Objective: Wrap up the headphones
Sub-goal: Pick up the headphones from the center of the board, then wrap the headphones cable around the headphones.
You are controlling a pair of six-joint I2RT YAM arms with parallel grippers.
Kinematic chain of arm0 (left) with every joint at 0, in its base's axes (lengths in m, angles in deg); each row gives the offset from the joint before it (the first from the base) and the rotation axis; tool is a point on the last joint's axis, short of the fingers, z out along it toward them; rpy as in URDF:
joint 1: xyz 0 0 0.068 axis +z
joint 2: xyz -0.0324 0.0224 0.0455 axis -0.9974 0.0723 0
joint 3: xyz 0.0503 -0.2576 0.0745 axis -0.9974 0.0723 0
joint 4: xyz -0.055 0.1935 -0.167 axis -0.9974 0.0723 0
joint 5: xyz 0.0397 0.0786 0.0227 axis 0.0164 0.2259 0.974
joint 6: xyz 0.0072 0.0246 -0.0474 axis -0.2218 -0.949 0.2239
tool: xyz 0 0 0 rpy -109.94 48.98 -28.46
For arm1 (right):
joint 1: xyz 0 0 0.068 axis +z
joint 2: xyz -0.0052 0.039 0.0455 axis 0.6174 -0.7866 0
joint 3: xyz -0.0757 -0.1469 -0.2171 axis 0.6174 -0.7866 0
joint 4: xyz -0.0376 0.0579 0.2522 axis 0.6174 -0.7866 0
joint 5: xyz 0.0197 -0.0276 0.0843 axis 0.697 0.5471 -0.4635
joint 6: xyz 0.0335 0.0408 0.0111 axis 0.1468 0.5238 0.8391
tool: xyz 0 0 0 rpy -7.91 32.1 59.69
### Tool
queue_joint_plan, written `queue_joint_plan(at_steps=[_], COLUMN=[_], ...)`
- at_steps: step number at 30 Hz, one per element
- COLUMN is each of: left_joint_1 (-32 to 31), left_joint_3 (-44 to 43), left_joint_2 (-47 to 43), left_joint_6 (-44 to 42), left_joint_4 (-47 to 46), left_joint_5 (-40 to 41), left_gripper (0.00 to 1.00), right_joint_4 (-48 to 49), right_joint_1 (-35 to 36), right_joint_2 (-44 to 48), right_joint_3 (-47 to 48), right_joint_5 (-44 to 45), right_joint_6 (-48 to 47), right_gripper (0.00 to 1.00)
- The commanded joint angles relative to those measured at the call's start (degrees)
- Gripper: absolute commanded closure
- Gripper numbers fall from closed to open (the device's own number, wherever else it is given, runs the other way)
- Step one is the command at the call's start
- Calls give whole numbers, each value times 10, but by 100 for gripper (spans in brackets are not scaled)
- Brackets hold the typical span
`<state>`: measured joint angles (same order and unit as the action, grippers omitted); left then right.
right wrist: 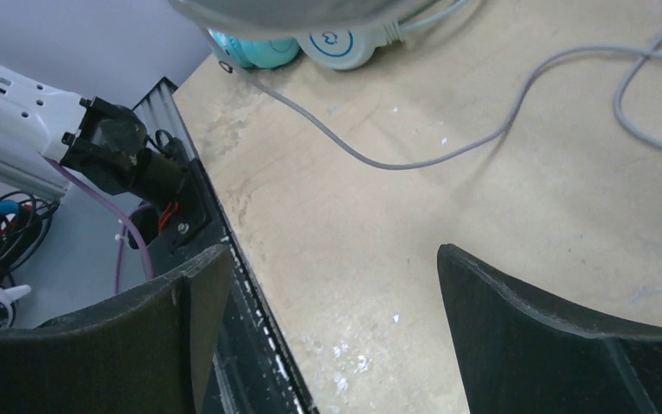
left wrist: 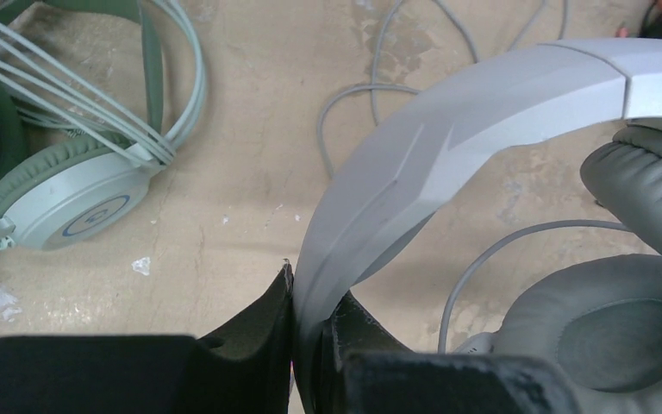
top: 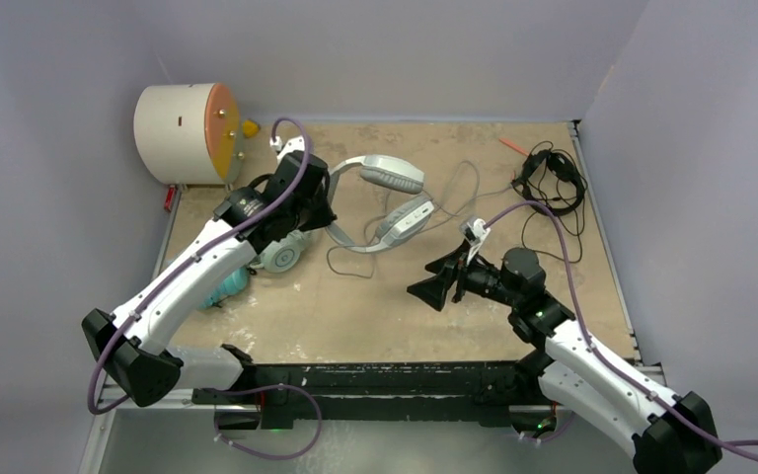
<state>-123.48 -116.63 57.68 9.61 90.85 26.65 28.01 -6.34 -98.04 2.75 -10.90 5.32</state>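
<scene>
My left gripper (top: pixel 322 203) (left wrist: pixel 310 302) is shut on the headband of the large white-and-grey headphones (top: pixel 387 197) (left wrist: pixel 448 129); their grey ear pads (left wrist: pixel 629 328) hang to the right in the left wrist view. Their grey cable (top: pixel 355 267) (right wrist: pixel 414 159) trails loose on the table. The mint-green headphones (top: pixel 281 255) (left wrist: pixel 69 194) lie under my left arm, with the teal-cupped headset (top: pixel 227 286) (right wrist: pixel 259 52) beside them. The thin black headset (top: pixel 551 178) lies at the back right with its cable bunched. My right gripper (top: pixel 439 276) (right wrist: pixel 332 276) is open and empty above the table's middle front.
A cream drum with an orange face (top: pixel 188 133) stands at the back left, with a small yellow object (top: pixel 250 128) beside it. A thin orange stick (top: pixel 513 145) lies at the back right. The black front rail (top: pixel 395 375) (right wrist: pixel 224 259) runs along the near table edge.
</scene>
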Motion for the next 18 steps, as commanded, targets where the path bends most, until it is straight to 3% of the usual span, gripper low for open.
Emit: queue_joint_plan(at_steps=[1, 4, 7, 10, 14, 18], left_joint_1=[9, 15, 39, 52, 56, 56], left_joint_3=[-77, -98, -103, -107, -120, -133], left_joint_2=[2, 7, 7, 8, 10, 9], left_joint_6=[3, 6, 16, 27, 33, 33], left_joint_4=[-2, 4, -7, -11, -1, 13], left_joint_5=[-30, -52, -130, -169, -188, -195], left_gripper=[100, 100, 100, 100, 100, 100], right_joint_4=[172, 211, 230, 315, 520, 585], right_joint_1=[10, 48, 139, 204, 227, 233], right_joint_2=[5, -8, -44, -94, -202, -294], right_joint_3=[-46, -64, -56, -60, -76, -28], right_joint_5=[-12, 41, 148, 222, 253, 266], right_joint_6=[-13, -45, -123, -193, -263, -313], right_gripper=[11, 13, 13, 12, 15, 17])
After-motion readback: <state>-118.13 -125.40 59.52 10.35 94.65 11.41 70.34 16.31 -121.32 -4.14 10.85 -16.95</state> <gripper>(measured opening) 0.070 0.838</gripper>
